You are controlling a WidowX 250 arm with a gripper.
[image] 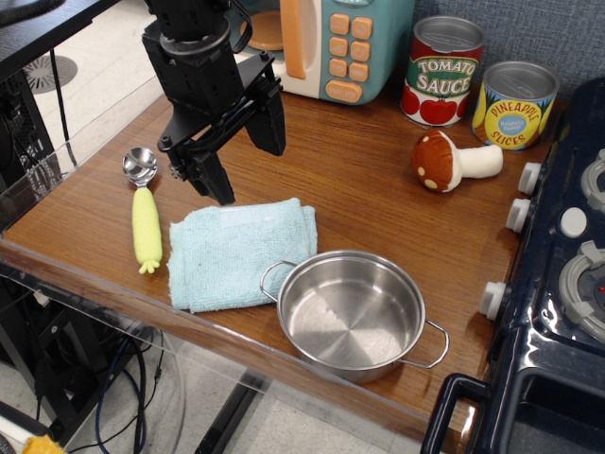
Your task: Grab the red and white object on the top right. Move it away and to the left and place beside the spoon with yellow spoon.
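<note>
The toy mushroom [452, 162], with a red-brown spotted cap and a white stem, lies on its side on the wooden table at the right, in front of the cans. The spoon [144, 206], with a shiny metal bowl and a pale yellow corn-like handle, lies at the left. My gripper [248, 172] hangs open and empty over the table's left middle, between the spoon and the blue cloth's far edge, well left of the mushroom. Its two black fingers are spread apart.
A light blue cloth [241, 252] lies in front of the gripper, with a steel pot [352, 312] to its right. A tomato sauce can [442, 71] and pineapple can [513, 104] stand at the back right. A toy microwave [342, 43] is at the back, a toy stove [567, 284] at the right edge.
</note>
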